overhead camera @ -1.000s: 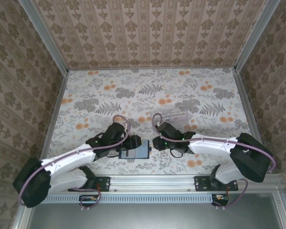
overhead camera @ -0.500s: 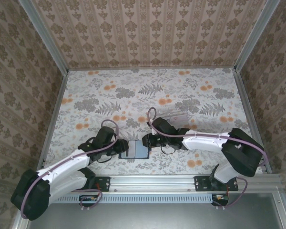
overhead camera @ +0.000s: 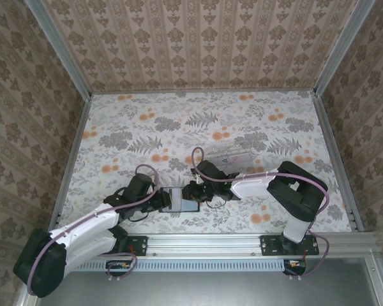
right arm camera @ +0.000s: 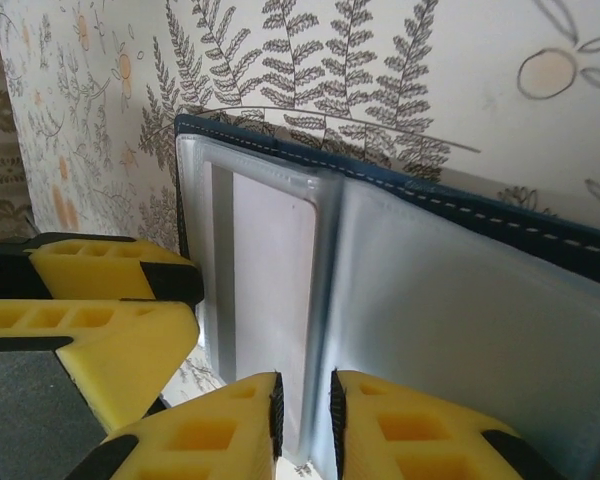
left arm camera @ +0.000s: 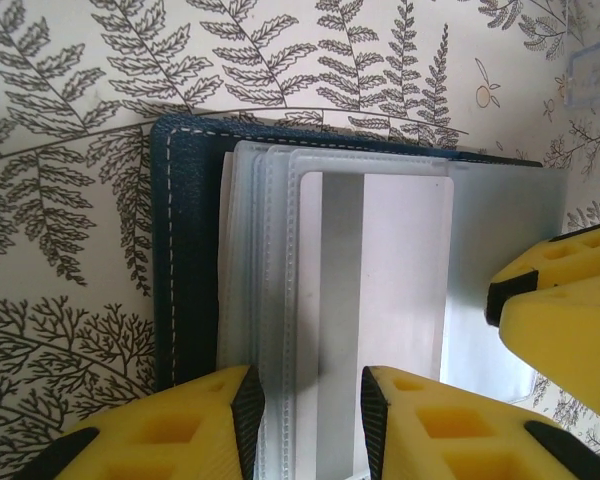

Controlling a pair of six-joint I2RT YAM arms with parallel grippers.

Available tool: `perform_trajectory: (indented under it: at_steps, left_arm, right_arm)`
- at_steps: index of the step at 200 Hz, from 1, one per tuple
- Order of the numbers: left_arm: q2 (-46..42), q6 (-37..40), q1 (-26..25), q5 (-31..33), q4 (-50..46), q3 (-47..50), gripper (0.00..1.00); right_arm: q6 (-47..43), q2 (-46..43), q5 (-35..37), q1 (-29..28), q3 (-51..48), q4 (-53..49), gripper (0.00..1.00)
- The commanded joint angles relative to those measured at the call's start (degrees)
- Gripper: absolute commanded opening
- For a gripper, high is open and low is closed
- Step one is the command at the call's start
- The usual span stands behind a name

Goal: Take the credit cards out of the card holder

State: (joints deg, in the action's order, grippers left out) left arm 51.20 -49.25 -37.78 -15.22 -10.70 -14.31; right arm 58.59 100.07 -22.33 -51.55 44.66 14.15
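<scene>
The card holder point(overhead camera: 186, 205) lies open near the table's front edge, with a navy cover point(left arm camera: 185, 250) and clear sleeves. A pale credit card point(left arm camera: 400, 300) with a grey stripe sits inside a sleeve, and it also appears in the right wrist view point(right arm camera: 270, 290). My left gripper point(left arm camera: 305, 405) is open at the wallet's left end, one finger on each side of the sleeve edges and the card's stripe. My right gripper point(right arm camera: 303, 410) has come in from the other side and is part open over the sleeves' central fold. The two grippers face each other closely point(overhead camera: 165, 201) point(overhead camera: 193, 191).
A clear plastic tray point(overhead camera: 233, 155) lies on the floral tablecloth just behind the right arm, and its corner shows at the top right of the left wrist view point(left arm camera: 592, 60). The metal front rail point(overhead camera: 204, 241) runs close in front of the wallet.
The left gripper drew back to the wallet's left end. The right gripper slid left onto the wallet and its arm folded in. The wallet barely moved.
</scene>
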Motion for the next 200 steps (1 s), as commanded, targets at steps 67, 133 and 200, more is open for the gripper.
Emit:
perform_trajectory:
  at_steps: [67,133,200]
  left_arm:
    - [1.0,0.7,0.0,-0.5,1.2,0.6,0.35]
    - [1.0,0.3,-0.8,0.1,1.1,0.5,0.35]
    - [1.5,-0.3,-1.8,0.5,1.9,0.5,0.35]
  right_arm:
    - [2.8,2.6,-1.6,-1.3,4.0,-2.9,0.24]
    - [2.7,2.4,0.3,-1.4,4.2,-6.8,0.24]
    - [2.3,4.4,-1.7,-1.4,5.3,-5.7,0.24]
